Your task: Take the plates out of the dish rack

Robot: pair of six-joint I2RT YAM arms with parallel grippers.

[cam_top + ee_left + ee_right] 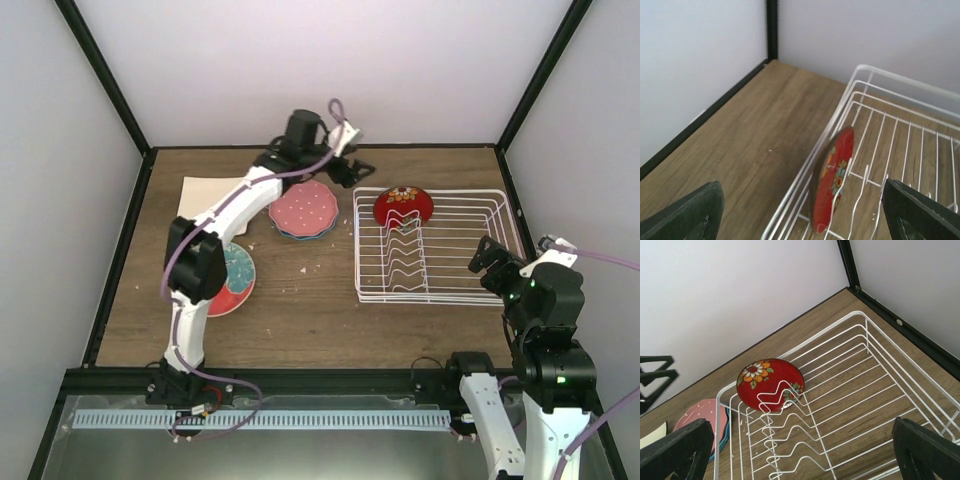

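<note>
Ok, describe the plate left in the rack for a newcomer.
Find the white wire dish rack on the right of the table. In its far left corner one small plate stands on edge. Unlike the pink plate lying outside, it is dark red with flowers.

We classify this site as a robotics lab test cell. Plain white panels (pixel 330 60) set in black frame struts (pixel 105 75) enclose a wood-grain bench (pixel 320 320). The left arm (pixel 225 205) and right arm (pixel 545 310) mount on a perforated metal rail (pixel 300 418) at its near edge, with purple cables (pixel 172 262) exposed. A dish rack (pixel 430 297) stands on this bench.
</note>
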